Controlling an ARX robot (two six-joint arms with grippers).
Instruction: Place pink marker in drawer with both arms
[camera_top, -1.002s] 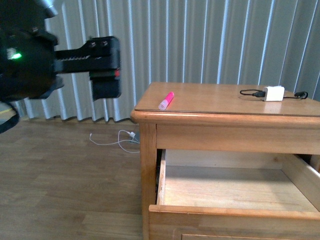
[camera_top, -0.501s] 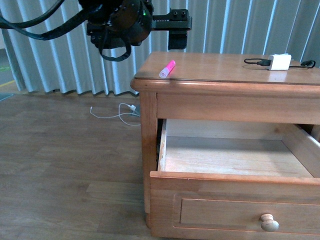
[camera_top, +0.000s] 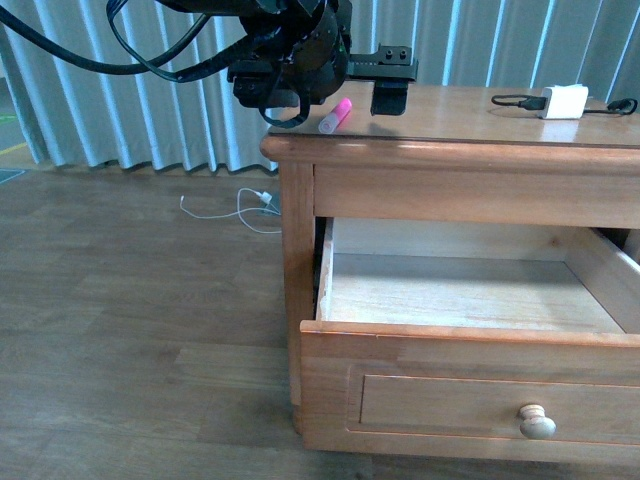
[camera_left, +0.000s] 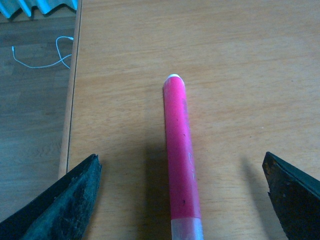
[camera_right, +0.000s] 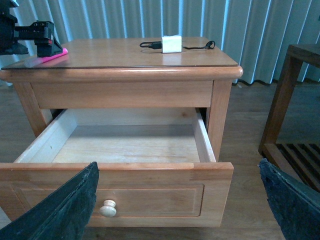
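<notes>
Marker (camera_top: 334, 116) flat, pale cap toward front

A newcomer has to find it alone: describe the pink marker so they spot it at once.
Find the wooden dresser with its drawer pulled open. On its top, near the front left corner, lies the marker. It is a bright-pink stick with a pale cap, unlike the white charger at the right.

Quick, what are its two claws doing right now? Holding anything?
Left gripper: open, empty, fingers either side of the pink marker.
Right gripper: open, empty, facing the drawer.
</notes>
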